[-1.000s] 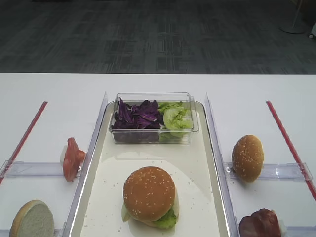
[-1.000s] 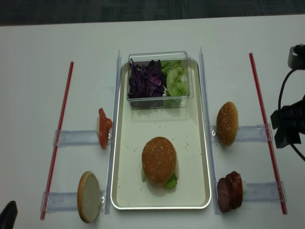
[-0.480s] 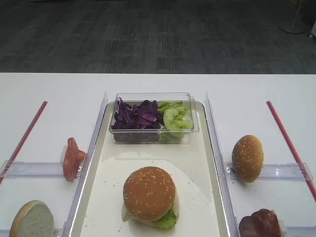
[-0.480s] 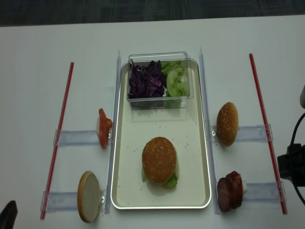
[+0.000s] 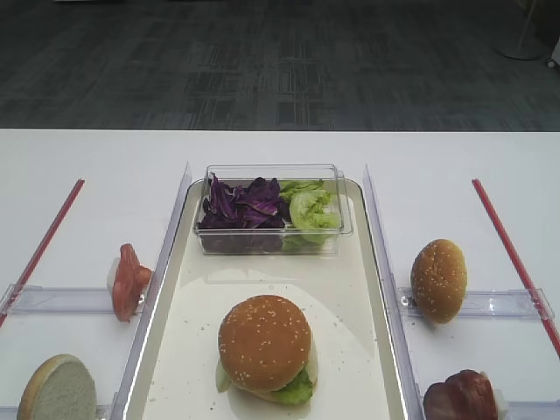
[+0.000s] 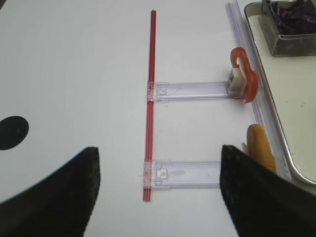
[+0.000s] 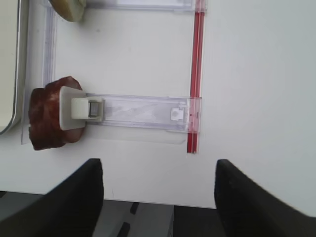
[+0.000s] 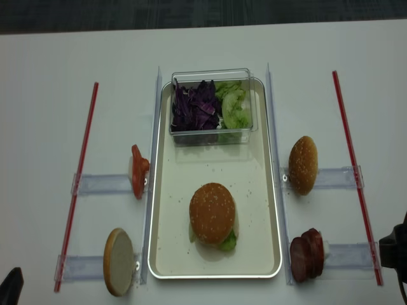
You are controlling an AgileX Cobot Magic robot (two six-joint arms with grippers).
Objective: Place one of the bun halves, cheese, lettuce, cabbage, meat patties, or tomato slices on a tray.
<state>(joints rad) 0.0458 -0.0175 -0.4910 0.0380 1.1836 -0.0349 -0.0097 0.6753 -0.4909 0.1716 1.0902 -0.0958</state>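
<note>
The cream tray (image 8: 205,166) (image 5: 348,289) carries a stacked burger with a sesame bun half (image 8: 212,211) (image 5: 265,341) on top. A second bun half (image 8: 303,164) (image 5: 438,279) stands on edge to the tray's right. Near it are the meat patties (image 8: 306,254) (image 7: 47,118). Tomato slices (image 8: 137,171) (image 6: 245,79) stand to the tray's left. Cabbage (image 8: 194,107) and lettuce (image 8: 234,107) fill a clear box. No cheese shows. My right gripper (image 7: 158,197) is open and empty over the table's near edge, right of the patties. My left gripper (image 6: 158,192) is open and empty at the near left.
A pale flat-faced bun half (image 8: 119,262) (image 6: 260,150) leans on a clear holder at the near left. Red strips (image 8: 79,178) (image 8: 353,171) run along both sides. Clear rails (image 8: 275,165) flank the tray. The clear box (image 5: 271,210) sits on the tray's far end.
My right arm has drawn back from the mid right of the table to the near right corner. The food and the left arm have not moved.
</note>
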